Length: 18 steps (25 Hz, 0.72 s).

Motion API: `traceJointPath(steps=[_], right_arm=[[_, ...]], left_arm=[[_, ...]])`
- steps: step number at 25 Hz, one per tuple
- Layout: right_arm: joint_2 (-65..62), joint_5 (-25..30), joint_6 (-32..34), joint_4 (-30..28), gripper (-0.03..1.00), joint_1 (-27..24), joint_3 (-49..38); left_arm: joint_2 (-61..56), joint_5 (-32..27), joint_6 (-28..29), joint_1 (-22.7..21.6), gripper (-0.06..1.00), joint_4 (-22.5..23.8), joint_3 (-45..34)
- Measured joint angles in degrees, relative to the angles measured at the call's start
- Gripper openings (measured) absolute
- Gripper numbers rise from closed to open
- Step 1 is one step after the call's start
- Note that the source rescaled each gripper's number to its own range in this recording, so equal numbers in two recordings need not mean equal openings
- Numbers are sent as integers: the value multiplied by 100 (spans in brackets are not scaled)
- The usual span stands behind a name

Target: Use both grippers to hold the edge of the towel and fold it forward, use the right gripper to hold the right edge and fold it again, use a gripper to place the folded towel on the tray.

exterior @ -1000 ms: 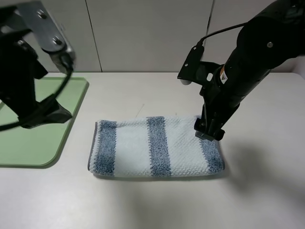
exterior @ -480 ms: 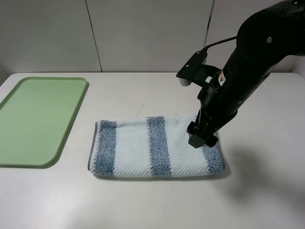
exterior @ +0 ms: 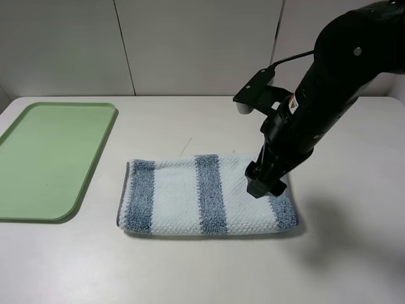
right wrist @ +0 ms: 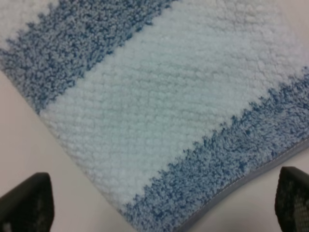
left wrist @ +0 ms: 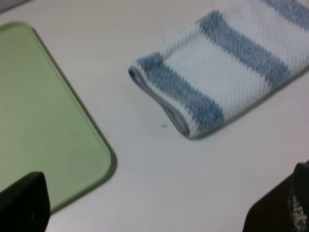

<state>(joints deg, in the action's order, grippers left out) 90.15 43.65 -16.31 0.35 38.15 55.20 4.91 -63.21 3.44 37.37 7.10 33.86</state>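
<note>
The striped towel (exterior: 205,196) lies folded in half on the white table, its folded left end showing in the left wrist view (left wrist: 227,72). My right gripper (exterior: 262,183) hovers well above the towel's right part, open and holding nothing. In the right wrist view both black fingertips (right wrist: 26,203) stand wide apart over the terry (right wrist: 169,106), and the grey hem (right wrist: 241,186) runs along one side. The left gripper (left wrist: 154,208) is out of the high view; its wrist view shows it open, above the table between the towel and the green tray (exterior: 47,158).
The tray (left wrist: 38,116) lies flat at the table's left side with nothing on it. A grey panelled wall (exterior: 190,44) stands behind the table. The right arm's black body (exterior: 329,88) rises over the right half of the table.
The left arm has pulled out of the high view, uncovering the tray. The right gripper has shifted a little left and nearer, from the towel's right end onto its right part.
</note>
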Motion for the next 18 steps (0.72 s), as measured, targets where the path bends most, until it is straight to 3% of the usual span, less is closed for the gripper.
traceJointPath(steps=[9, 18], right_arm=[[0, -23, 0, 16, 100, 0, 0], [0, -36, 249, 36, 100, 0, 0]], left_arm=[[-528, 219, 529, 0, 99, -2, -523], [-535, 227, 575, -133, 99, 3, -536]])
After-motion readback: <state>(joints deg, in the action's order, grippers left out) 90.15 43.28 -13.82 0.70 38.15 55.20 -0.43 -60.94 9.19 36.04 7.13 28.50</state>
